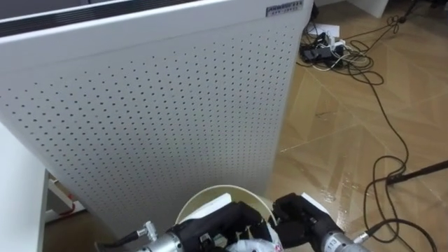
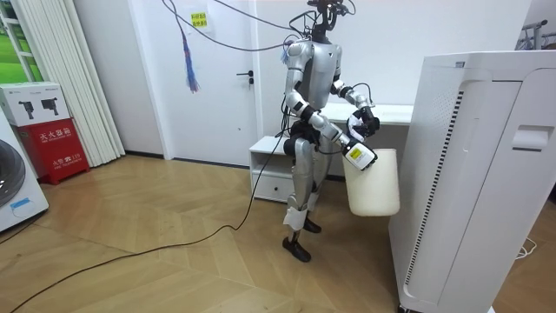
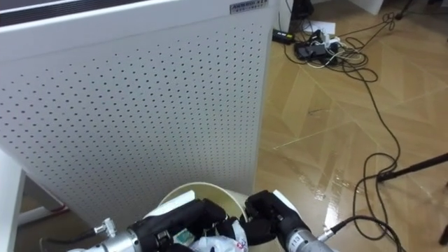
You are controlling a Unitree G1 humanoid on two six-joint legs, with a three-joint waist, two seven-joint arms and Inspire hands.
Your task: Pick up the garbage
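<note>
Down at six o'clock in the eye views, the cream bin (image 1: 203,194) shows its round rim with both hands at its mouth. The left hand (image 1: 210,229) comes in from seven o'clock. Its dark fingers are curled over the opening and closed on a crumpled white wrapper (image 1: 253,246) with a bit of red print. The wrapper sits right at the bin's mouth, between the two hands.

The right hand (image 1: 302,213), at five o'clock, is clamped on the rim on the bin's right side. In the room view the bin hangs clear of the floor (image 1: 336,140), held up in front of the robot's waist.

From nine round to twelve o'clock rises the tall white unit (image 1: 154,105), with its panel dotted with small holes. The bin's far rim is just beside its base. At one o'clock a power strip (image 1: 323,50) lies in a tangle of wires, and a black cable (image 1: 383,115) trails down across the wood to four o'clock.

In the room view the robot stands upright facing the unit, with a low white cabinet (image 2: 274,169) behind it.
</note>
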